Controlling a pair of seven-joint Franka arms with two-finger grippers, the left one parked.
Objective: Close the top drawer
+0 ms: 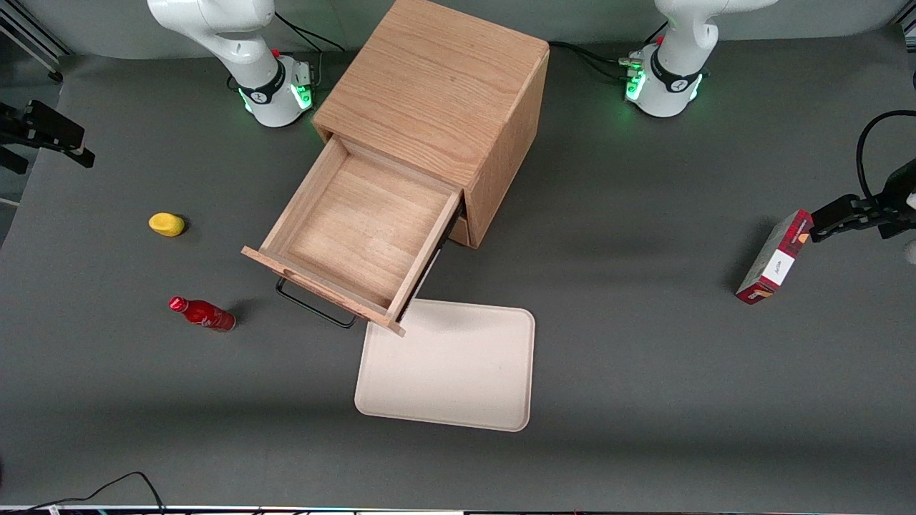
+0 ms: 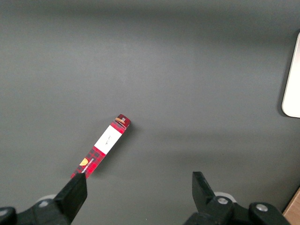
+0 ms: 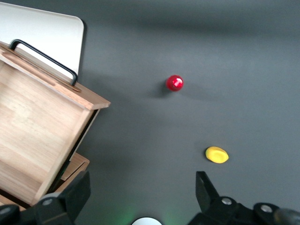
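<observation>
The wooden cabinet [image 1: 436, 93] stands at the middle of the table. Its top drawer [image 1: 351, 229] is pulled far out toward the front camera; its inside shows bare wood. The thin black wire handle [image 1: 315, 307] hangs on the drawer's front. The drawer [image 3: 37, 126] and its handle [image 3: 44, 58] also show in the right wrist view. My right gripper [image 1: 71, 146] hovers high at the working arm's end of the table, well away from the drawer. It is open and empty [image 3: 140, 192], with its fingers [image 3: 77, 192] wide apart above the mat.
A white tray [image 1: 447, 365] lies on the mat just in front of the open drawer. A yellow object [image 1: 167, 224] and a red bottle [image 1: 202, 314] lie toward the working arm's end. A red box [image 1: 773, 257] stands toward the parked arm's end.
</observation>
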